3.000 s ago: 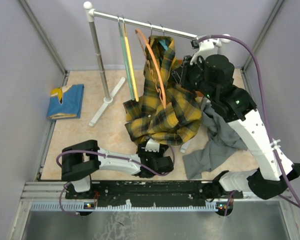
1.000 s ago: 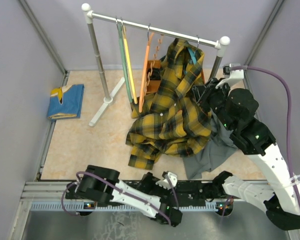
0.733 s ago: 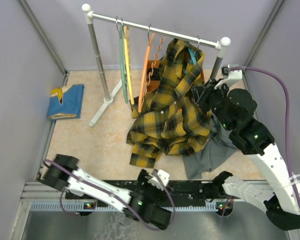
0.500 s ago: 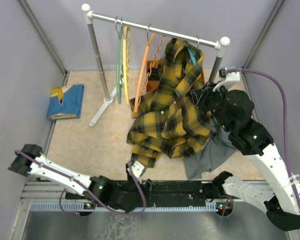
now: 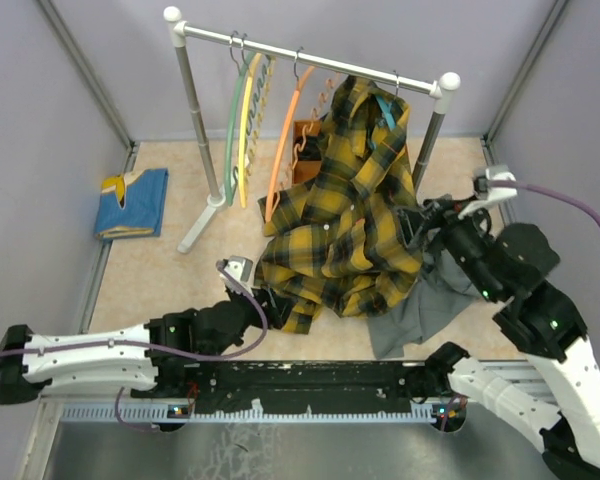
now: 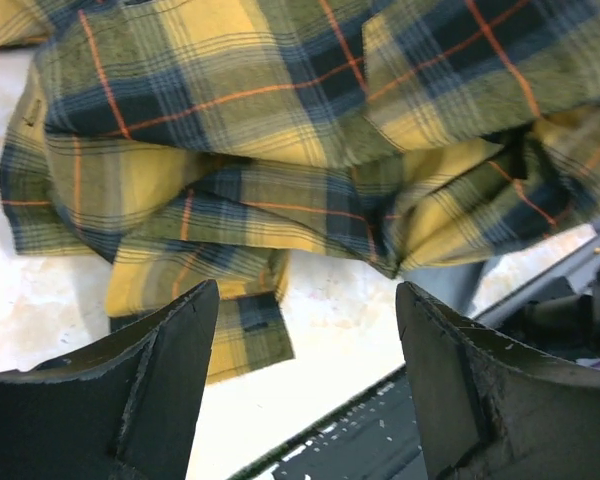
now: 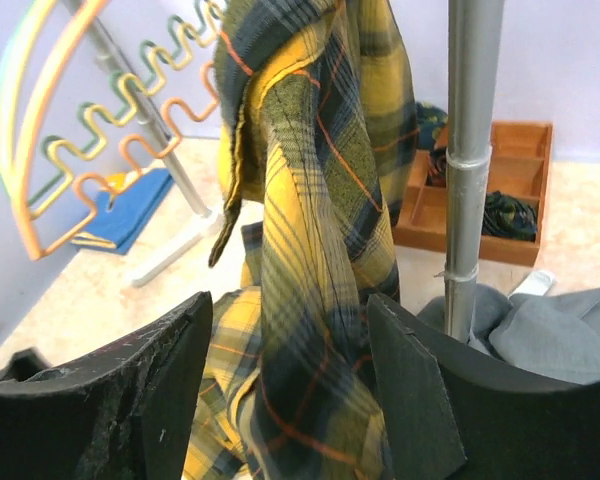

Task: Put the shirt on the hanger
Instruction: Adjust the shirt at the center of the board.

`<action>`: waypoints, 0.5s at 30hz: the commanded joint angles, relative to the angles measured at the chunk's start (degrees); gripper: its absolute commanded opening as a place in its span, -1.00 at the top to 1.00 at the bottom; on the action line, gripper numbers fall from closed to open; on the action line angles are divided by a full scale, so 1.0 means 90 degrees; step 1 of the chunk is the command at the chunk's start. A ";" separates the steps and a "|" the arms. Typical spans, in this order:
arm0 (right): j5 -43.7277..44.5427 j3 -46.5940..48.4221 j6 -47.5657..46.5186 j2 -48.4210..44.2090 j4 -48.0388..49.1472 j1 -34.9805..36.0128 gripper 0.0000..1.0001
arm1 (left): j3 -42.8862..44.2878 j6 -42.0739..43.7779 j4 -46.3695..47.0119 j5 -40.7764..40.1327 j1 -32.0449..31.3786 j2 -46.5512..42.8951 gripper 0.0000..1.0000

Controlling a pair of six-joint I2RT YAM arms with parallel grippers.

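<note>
Yellow plaid shirt (image 5: pixel 345 220) drapes one hanger (image 5: pixel 385 109); floor (image 5: pixel 170 272) left of it lies open; my left gripper (image 6: pixel 305 300) and right gripper (image 7: pixel 288 305) gape empty.

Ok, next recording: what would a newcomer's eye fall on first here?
The big yellow and black plaid shirt dominates: it hangs from the right end of the clothes rail at the back and spills down in folds onto the table. After that come the bright orange hanger further left on the rail, and the blue cloth lying by the left wall.
</note>
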 commanded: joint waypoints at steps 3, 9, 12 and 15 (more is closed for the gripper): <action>-0.0520 -0.0280 -0.0249 -0.0855 0.0296 -0.0039 -0.28 | -0.0267 0.0416 0.0756 0.1618 0.1557 -0.0182 -0.47; -0.0591 -0.0483 -0.0220 -0.1209 -0.0021 -0.0039 -0.28 | -0.0644 0.0321 0.1474 0.2114 0.2719 -0.0710 -0.46; -0.0547 -0.0606 -0.0179 -0.1387 -0.0118 -0.0038 -0.28 | -0.0516 0.0204 0.1522 0.2389 0.3309 -0.0331 -0.44; -0.0560 -0.0737 -0.0100 -0.1501 -0.0156 -0.0038 -0.25 | -0.0472 -0.0265 0.1644 0.2579 0.3830 0.0161 -0.39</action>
